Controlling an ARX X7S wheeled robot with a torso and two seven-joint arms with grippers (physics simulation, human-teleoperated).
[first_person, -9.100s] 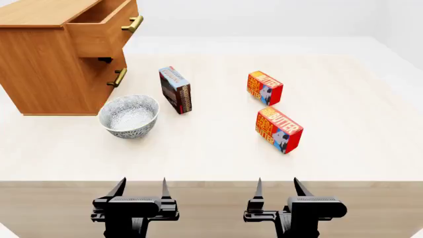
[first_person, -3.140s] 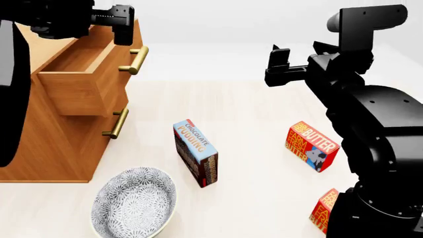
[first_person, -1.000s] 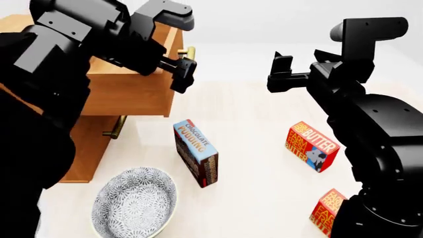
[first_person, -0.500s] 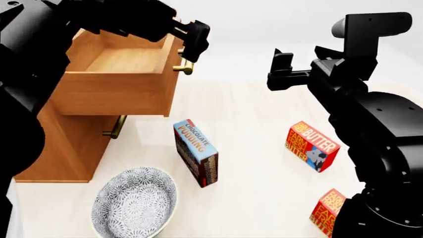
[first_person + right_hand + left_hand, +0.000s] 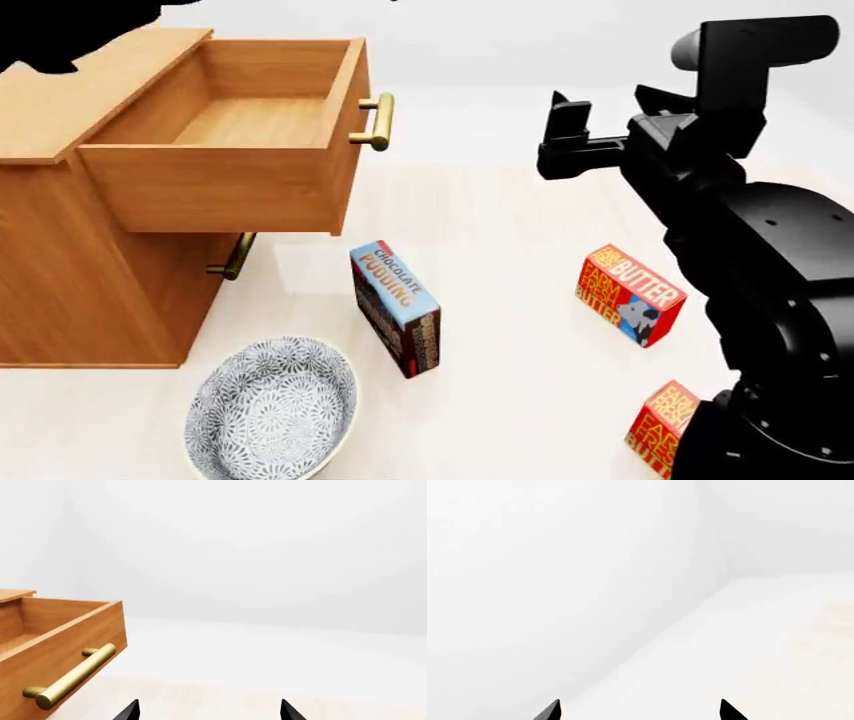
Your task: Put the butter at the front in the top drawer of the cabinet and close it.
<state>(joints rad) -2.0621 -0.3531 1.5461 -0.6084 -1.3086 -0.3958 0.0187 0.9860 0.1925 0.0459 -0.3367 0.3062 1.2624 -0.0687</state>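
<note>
The top drawer point(image 5: 227, 150) of the cabinet point(image 5: 80, 270) stands pulled out, its brass handle point(image 5: 376, 121) facing the raised right arm, whose fingers point(image 5: 208, 711) are spread wide and grip nothing. The left fingers point(image 5: 639, 711), also wide apart and unloaded, point at a bare white wall. On the counter point(image 5: 521, 330), the front butter point(image 5: 657, 424) sits at the near edge, partly hidden behind the right arm, with the second butter box point(image 5: 630, 294) behind it. A chocolate pudding box point(image 5: 396, 308) stands near a patterned bowl point(image 5: 271, 408).
</note>
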